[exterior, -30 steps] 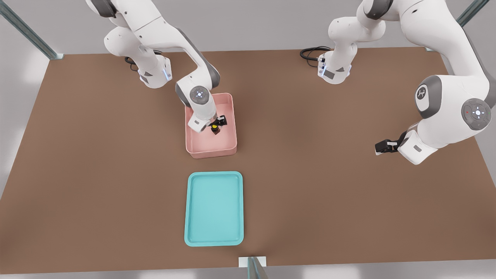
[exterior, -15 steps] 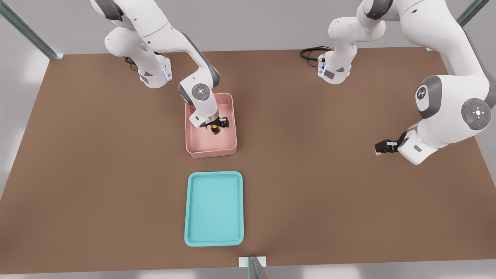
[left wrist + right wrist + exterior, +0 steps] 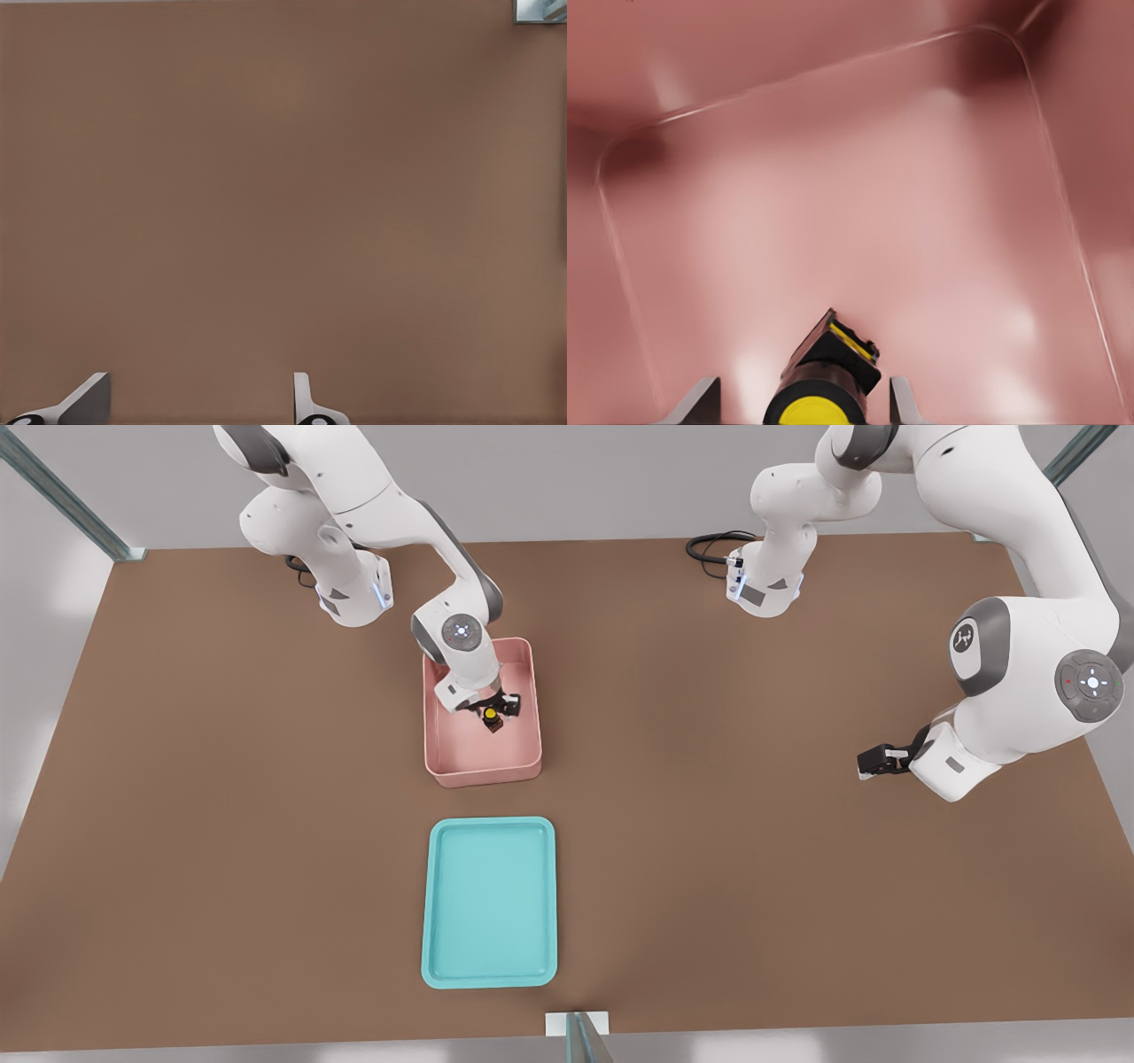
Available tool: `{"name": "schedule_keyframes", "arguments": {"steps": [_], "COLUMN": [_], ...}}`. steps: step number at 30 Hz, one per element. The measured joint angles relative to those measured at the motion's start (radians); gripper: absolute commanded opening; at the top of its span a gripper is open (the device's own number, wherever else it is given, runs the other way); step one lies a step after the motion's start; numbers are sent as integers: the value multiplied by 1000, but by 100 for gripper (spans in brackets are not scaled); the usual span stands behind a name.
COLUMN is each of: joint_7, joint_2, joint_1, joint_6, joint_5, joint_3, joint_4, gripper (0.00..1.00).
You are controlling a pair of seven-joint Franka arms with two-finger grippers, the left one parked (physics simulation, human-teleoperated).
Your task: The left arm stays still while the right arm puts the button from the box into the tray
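We have our end effector [image 3: 494, 710] spread around the button [image 3: 490, 717] inside the pink box [image 3: 483, 766] (not gripped yet), teal tray [image 3: 489, 979] still waiting.

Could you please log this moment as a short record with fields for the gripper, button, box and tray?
gripper: down inside the box, fingers apart on either side of the button, not closed on it
button: black body, yellow cap, resting in the box
box: pale pink, on the brown table
tray: turquoise, nearer the camera than the box, apart from it, nothing in it
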Motion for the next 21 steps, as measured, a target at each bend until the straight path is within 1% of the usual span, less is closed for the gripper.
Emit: {"name": "schedule_keyframes", "arguments": {"steps": [3,5,6,8,14,21], "joint_7": [11,17,20,25,41,53], "joint_2": [-2,-1,-1,2,2,0], "joint_1": [-12,-19,-20,-20,-17,-14], "joint_6": [2,3,4,5,9,9], "joint_5": [-3,-5,-5,-6,-2,2], "joint_3": [-1,-1,-1,-2,-3,-3], "joint_4": [-9,-11,-11,-11,-9,-8], "gripper": [75,69,71,71,55,48]}}
